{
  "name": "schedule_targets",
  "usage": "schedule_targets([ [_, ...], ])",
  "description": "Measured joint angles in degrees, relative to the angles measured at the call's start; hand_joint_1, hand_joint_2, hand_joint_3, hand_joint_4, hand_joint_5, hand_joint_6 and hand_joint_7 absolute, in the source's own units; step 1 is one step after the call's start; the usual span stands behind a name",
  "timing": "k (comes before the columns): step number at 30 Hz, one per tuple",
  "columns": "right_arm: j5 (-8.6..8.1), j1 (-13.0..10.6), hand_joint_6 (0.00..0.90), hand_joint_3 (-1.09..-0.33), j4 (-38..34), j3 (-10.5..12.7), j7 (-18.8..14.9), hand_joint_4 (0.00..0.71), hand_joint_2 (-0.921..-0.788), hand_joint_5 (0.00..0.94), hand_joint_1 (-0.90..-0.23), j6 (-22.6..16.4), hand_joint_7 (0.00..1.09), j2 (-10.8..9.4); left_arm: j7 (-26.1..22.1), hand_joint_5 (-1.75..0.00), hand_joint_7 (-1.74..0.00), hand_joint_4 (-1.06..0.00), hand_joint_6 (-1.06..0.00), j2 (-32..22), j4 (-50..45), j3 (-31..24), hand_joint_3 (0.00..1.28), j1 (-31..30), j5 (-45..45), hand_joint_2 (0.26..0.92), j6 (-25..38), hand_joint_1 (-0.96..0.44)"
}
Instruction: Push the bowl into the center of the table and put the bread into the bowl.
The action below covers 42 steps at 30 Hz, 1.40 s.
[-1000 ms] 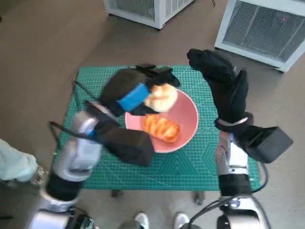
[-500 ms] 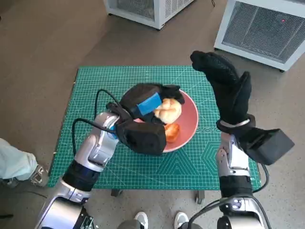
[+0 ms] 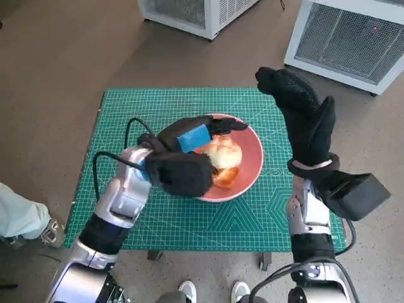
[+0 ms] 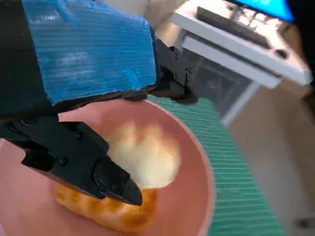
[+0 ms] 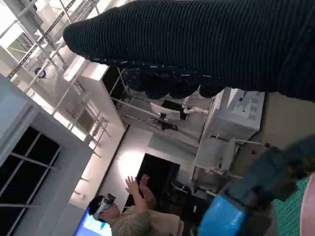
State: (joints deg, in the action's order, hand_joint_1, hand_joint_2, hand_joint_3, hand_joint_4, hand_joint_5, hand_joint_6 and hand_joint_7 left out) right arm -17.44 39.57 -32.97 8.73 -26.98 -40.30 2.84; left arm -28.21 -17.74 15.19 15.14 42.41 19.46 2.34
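Green cutting-mat table carries the pink bowl at about its middle, directly under the left hand. That hand hovers over the pale bread roll in the bowl with fingers apart, gripping nothing, and a glazed pastry lies beneath its fingertips. Beside the bowl, the right hand is raised upright, empty, fingers extended.
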Motion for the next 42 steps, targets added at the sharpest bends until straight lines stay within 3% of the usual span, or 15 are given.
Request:
schedule_targets([
  [9, 0.1, 0.08, 0.056, -0.75, -0.56, -0.08, 0.14, 0.214, -0.921, 0.0, -0.691, -0.19, 0.48, 0.01, -1.44, 0.0, -0.01, 0.0, -0.16, -0.05, 0.88, -9.36, 0.04, -1.92, -13.53, 0.83, -4.59, -0.36],
  [19, 0.62, 0.4, 0.056, -0.751, -0.79, -0.21, 0.63, 0.211, -0.921, 0.0, -0.695, -0.31, 0.48, 0.26, 2.44, -0.01, -0.03, -0.03, -0.19, 4.35, -2.34, -18.07, 0.15, -7.52, -25.74, 0.916, -11.72, -0.53],
  [24, 1.38, 0.92, 0.059, -0.755, -0.66, -0.47, 1.15, 0.208, -0.921, 0.0, -0.689, -0.31, 0.48, 0.28, 4.64, -0.03, -0.04, -0.09, -0.2, 7.18, -2.5, -20.67, 0.26, -9.55, -29.23, 0.92, -17.08, -0.63],
  [32, 2.04, 1.9, 0.062, -0.76, -0.86, -0.46, 1.78, 0.209, -0.921, 0.001, -0.672, -0.31, 0.49, 0.64, 6.67, -0.03, -0.05, -0.12, -0.2, 10.33, -0.32, -22.76, 0.31, -11.19, -31.42, 0.921, -24.84, -0.69],
  [42, 2.14, 2.55, 0.06, -0.763, -1.39, -0.58, 2.36, 0.208, -0.921, 0.0, -0.666, -0.31, 0.49, 0.93, 4.74, -0.01, -0.04, -0.11, -0.2, 10.59, 3.13, -23.07, 0.35, -11.65, -32.96, 0.921, -30.97, -0.72],
])
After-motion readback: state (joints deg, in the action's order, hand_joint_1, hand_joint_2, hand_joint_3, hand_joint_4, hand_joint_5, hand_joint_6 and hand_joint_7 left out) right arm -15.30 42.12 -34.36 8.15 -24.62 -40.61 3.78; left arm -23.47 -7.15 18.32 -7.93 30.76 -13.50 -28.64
